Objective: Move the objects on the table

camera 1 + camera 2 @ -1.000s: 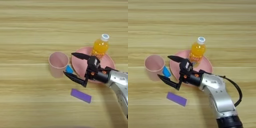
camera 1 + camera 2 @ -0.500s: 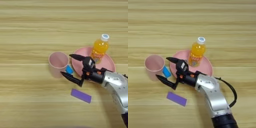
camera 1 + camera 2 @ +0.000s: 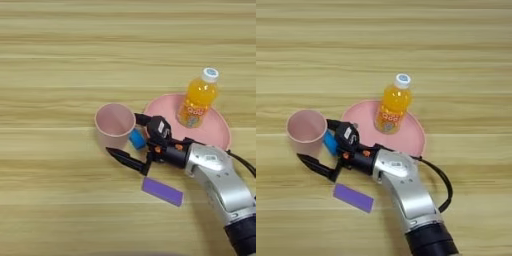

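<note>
Purple block flat, long axis left-right, right end nearer.

Blue block — half hidden behind hand — cup-side contact unclear.

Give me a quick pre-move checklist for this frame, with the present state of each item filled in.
1. Tool open: ok, its two black fingers are spread wide.
2. Blue block between the fingers: ok, it lies in the gap, beside the pink cup.
3. Fingers clear of the cup: cannot tell, the upper finger lies very close to its side.
4. Bottle upright on the plate: ok.
5. Purple block out of the way: ok, flat on the table below the tool.
</note>
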Motion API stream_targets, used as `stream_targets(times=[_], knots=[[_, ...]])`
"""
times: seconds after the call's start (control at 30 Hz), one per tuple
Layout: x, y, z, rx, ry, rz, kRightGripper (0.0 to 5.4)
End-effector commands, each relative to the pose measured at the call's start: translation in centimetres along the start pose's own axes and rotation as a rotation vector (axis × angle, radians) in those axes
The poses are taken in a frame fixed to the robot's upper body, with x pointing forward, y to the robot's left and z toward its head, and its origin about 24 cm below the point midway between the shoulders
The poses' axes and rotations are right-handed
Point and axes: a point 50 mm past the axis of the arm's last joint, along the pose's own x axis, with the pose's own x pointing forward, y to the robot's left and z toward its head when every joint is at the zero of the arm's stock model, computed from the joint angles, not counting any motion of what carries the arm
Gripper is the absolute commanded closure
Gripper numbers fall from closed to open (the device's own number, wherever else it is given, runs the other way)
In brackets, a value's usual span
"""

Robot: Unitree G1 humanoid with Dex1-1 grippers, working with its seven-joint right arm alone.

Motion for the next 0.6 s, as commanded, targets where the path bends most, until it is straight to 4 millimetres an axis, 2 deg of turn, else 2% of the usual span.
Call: stream_targets(times=[0.03,0.17,0.47,0.6], knots=[[1.11,-0.97,2.32,-0.095,-0.067,-0.021,0.04],[1.42,-1.12,2.39,-0.088,-0.08,-0.04,0.04],[1.68,-1.62,2.68,-0.083,-0.104,-0.084,0.99],[1.59,-1.68,2.94,-0.087,-0.118,-0.088,1.07]])
